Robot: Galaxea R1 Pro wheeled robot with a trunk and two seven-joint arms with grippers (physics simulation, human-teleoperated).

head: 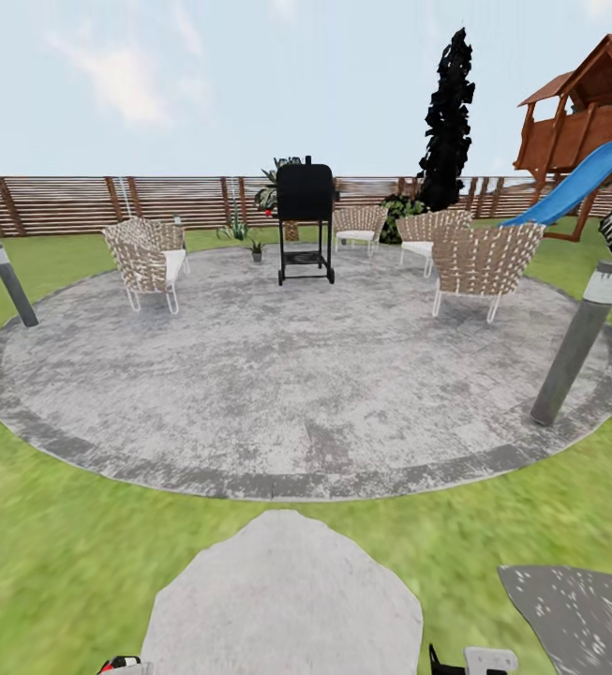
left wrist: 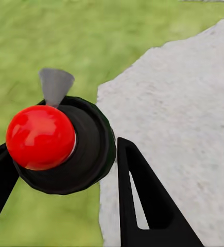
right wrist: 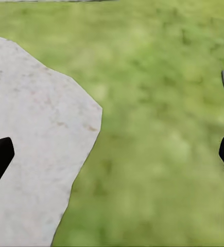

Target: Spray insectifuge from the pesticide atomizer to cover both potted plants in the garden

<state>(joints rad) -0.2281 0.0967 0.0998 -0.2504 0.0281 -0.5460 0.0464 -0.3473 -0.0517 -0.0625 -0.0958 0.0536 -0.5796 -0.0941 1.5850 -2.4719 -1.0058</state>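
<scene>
Left claw (left wrist: 65, 170) grips the atomizer (left wrist: 65, 146), red knob up; right claw (right wrist: 112, 154) spread wide over lawn (right wrist: 163, 128) and stepping stone (right wrist: 34, 134).

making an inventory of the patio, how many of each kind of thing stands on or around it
wicker chairs: 4
black grill: 1
bollard lights: 2
small potted plant: 1
total: 8
</scene>
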